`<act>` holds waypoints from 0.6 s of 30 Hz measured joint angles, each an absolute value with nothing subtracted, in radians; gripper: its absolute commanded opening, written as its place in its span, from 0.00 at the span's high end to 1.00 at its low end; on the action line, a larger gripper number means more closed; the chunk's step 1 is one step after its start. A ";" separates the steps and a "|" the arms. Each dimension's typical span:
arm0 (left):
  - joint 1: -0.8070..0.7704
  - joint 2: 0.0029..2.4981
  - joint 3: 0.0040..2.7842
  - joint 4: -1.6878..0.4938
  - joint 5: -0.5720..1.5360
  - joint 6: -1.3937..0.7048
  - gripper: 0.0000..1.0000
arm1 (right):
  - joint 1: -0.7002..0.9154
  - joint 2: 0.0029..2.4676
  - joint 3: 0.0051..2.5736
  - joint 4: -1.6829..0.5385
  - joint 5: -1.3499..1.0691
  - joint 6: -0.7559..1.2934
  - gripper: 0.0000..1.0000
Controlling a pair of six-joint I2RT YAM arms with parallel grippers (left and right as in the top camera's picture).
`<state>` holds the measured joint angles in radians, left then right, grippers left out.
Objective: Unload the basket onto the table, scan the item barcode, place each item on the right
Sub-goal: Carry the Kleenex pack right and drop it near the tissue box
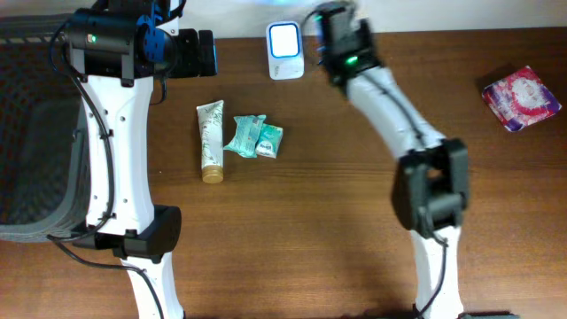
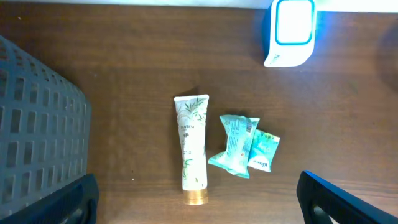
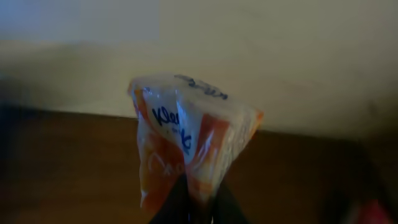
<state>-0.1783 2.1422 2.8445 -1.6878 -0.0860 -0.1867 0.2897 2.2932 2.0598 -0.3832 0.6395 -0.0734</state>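
The pick-up looks done: the right end effector (image 3: 189, 202) is clamped shut on a crinkly orange-and-white plastic tissue packet (image 3: 186, 137), held off the brown wooden desk (image 1: 337, 204) close to the white, blue-lit scanner (image 1: 285, 50). Setting it down at the right seems to be what is left; whether the code faces the scanner I cannot tell. The left end effector (image 1: 208, 53) is spread wide and empty. Count: one scanner, one cream tube with gold cap (image 2: 191, 149), two teal packets (image 2: 235, 144) (image 2: 263, 151), one pink-purple packet (image 1: 521, 97), one grey mesh basket (image 2: 37, 124).

One tube (image 1: 211, 142), two teal packets (image 1: 245, 136), one orange packet (image 3: 186, 143), one pink packet (image 1: 522, 97), one scanner (image 1: 285, 40), one basket (image 1: 27, 133).
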 measured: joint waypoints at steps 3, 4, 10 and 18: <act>-0.178 2.142 2.844 -1.688 -0.087 -0.187 0.01 | 0.124 2.210 2.065 -0.612 0.659 0.120 0.96; -0.178 2.142 2.844 -1.688 -0.086 -0.186 0.01 | 0.050 2.200 2.070 -0.712 0.664 0.192 0.96; -0.178 2.142 2.844 -1.687 -0.086 -0.187 0.01 | -0.376 2.200 2.068 -1.007 0.367 0.521 0.96; -0.178 2.142 2.844 -1.687 -0.086 -0.187 0.01 | -0.624 2.215 2.023 -1.010 0.149 0.574 0.84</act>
<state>-0.1780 2.1422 2.8445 -1.6875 -0.0864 -0.1867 -0.6235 2.2154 2.0228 -1.0103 0.1490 0.5735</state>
